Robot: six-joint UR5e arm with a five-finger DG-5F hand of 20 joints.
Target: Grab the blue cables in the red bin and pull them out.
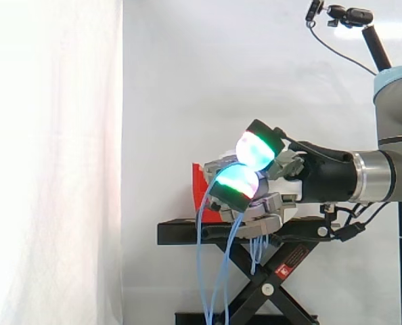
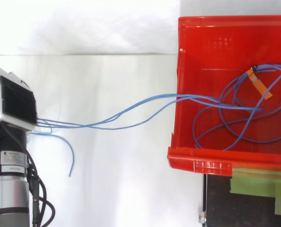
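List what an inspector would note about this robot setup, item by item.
Surface: black stand carrying the red bin, green tape on it.
Job's things: blue cables, partly looped in the bin, partly lying over its wall.
Clutter: orange tag on one cable.
Hand: the hand curls round the cables, apart from the bin.
Cables: strands span bin to hand; ends hang below it.
Surroundings: white curtain, camera on a pole.

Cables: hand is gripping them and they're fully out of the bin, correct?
Not quite. The hand is gripping the cables, but they're only partly out: the top view shows loops lying inside the bin, with strands running over its wall to the hand.
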